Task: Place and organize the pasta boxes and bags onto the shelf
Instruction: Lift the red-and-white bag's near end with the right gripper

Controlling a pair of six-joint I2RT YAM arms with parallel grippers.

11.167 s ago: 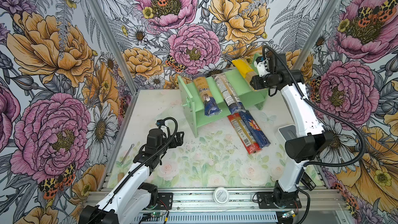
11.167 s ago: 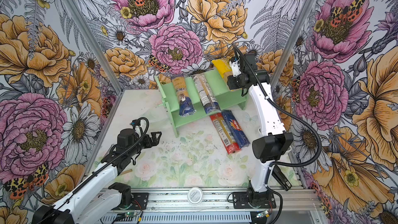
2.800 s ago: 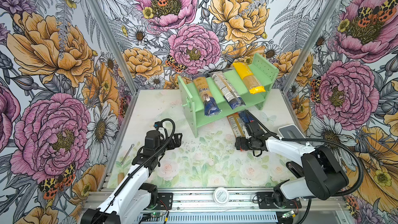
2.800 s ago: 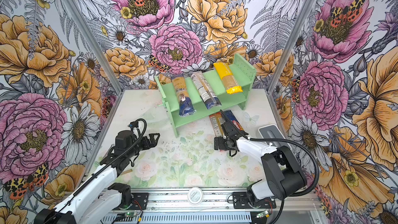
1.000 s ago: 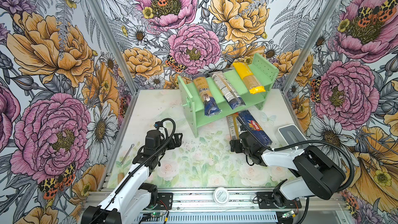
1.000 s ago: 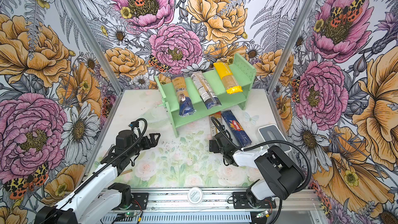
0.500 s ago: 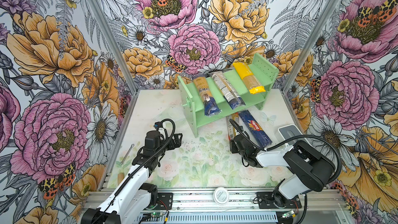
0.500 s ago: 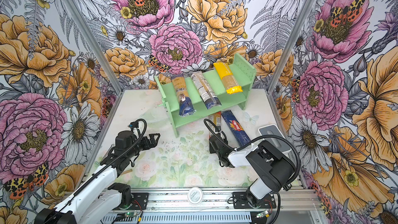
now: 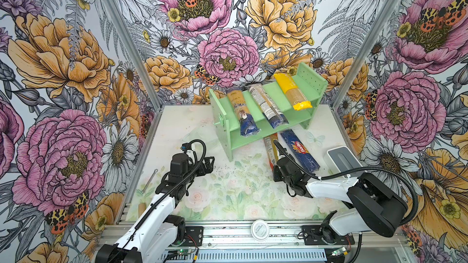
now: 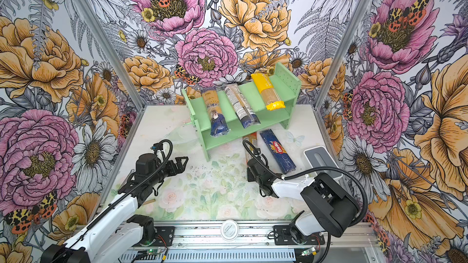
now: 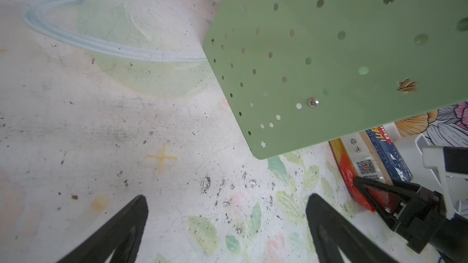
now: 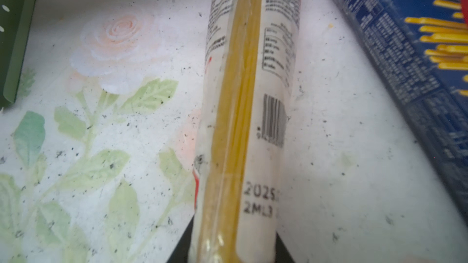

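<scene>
The mint-green shelf [image 9: 224, 132] [image 10: 200, 132] stands at the back with two clear packs with dark-blue ends [image 9: 240, 112] [image 9: 267, 108] and a yellow pack [image 9: 291, 91] leaning across its tiers. On the table in front lie a red pack [image 9: 270, 148] [image 12: 243, 122] and a dark-blue pack [image 9: 300, 151] [image 12: 417, 59], side by side. My right gripper [image 12: 233, 249] [image 11: 372, 193] is shut on the near end of the red pack, which still rests on the table. To the left of the shelf, my left gripper [image 9: 207, 165] [image 11: 228, 203] hovers open and holds nothing.
A grey-white tray stand [image 9: 340, 158] sits at the right edge beside the dark-blue pack. A thin metal tool [image 9: 149, 180] lies by the left wall. Flowered walls close in three sides. The shelf's side panel [image 11: 329, 59] is close ahead of the left gripper.
My right gripper's jaws have closed from wide open onto the near end of the red pack, and the arm shifted a little left. The left arm has not moved.
</scene>
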